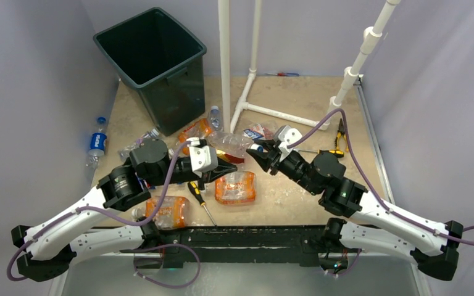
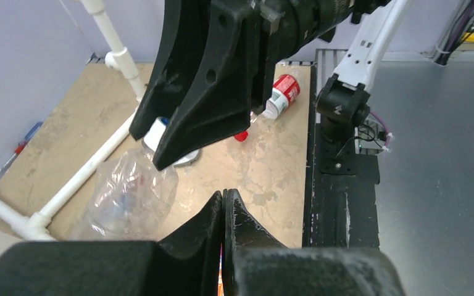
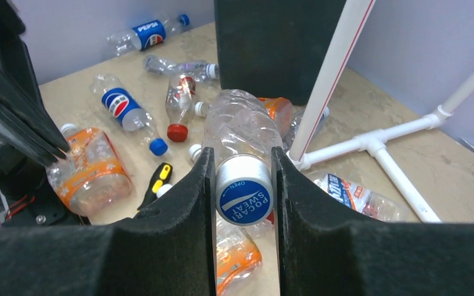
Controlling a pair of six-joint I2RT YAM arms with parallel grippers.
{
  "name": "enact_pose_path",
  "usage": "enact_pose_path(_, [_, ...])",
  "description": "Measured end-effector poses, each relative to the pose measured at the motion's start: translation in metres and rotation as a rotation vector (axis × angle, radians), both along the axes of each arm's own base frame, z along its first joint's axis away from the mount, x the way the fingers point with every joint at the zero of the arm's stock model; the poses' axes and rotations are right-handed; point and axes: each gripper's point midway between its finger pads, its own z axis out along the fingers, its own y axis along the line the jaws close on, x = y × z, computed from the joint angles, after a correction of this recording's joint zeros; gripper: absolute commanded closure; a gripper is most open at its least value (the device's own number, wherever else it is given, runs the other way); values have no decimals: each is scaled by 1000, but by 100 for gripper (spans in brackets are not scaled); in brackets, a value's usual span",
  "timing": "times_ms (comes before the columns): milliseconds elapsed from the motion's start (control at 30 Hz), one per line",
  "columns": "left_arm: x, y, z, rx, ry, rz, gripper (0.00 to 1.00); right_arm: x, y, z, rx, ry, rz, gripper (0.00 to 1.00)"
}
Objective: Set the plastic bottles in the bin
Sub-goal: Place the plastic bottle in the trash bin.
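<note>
My right gripper (image 1: 258, 152) is shut on the blue-and-silver cap (image 3: 243, 191) of a clear crushed bottle (image 3: 241, 123), which stretches away from the fingers toward the bin (image 3: 271, 43). In the top view this bottle (image 1: 227, 143) lies between both grippers. My left gripper (image 1: 227, 168) is shut with nothing between its fingers, just left of the right one; in its wrist view (image 2: 224, 198) the held bottle (image 2: 129, 191) shows ahead. The dark bin (image 1: 151, 61) stands at the far left. Orange-labelled bottles (image 1: 235, 187) (image 1: 166, 211) lie near the front.
A white pipe frame (image 1: 225, 61) stands right of the bin. A Pepsi bottle (image 1: 97, 143) lies off the board's left edge. More bottles (image 3: 123, 108) (image 3: 179, 105) lie by the bin. A screwdriver (image 1: 200, 198) lies at the front, pliers (image 1: 340, 132) at right.
</note>
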Motion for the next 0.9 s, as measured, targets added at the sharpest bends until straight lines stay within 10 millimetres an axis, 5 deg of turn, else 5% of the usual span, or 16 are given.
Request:
enact_pose_path(67, [5, 0, -9, 0, 19, 29, 97, 2, 0, 1, 17, 3, -15, 100])
enact_pose_path(233, [19, 3, -44, 18, 90, 134, 69, 8, 3, -20, 23, 51, -38, 100])
enact_pose_path(333, [30, 12, -58, 18, 121, 227, 45, 7, 3, -34, 21, 107, -44, 100])
enact_pose_path(433, [35, 29, -44, -48, 96, 307, 19, 3, 2, -36, 25, 165, -42, 100])
enact_pose_path(533, [30, 48, -13, -153, 40, 331, 17, -4, 0, -27, 5, 230, -29, 100])
enact_pose_path(700, [20, 58, 35, -200, -60, 291, 14, -25, -5, 20, 24, 301, 45, 100])
enact_pose_path(800, [18, 44, 40, -139, -80, 229, 13, -43, -12, 47, 51, 324, 105, 100])
enact_pose_path(900, [20, 25, 23, -46, -69, 167, 12, -58, -17, 68, 69, 336, 162, 100])
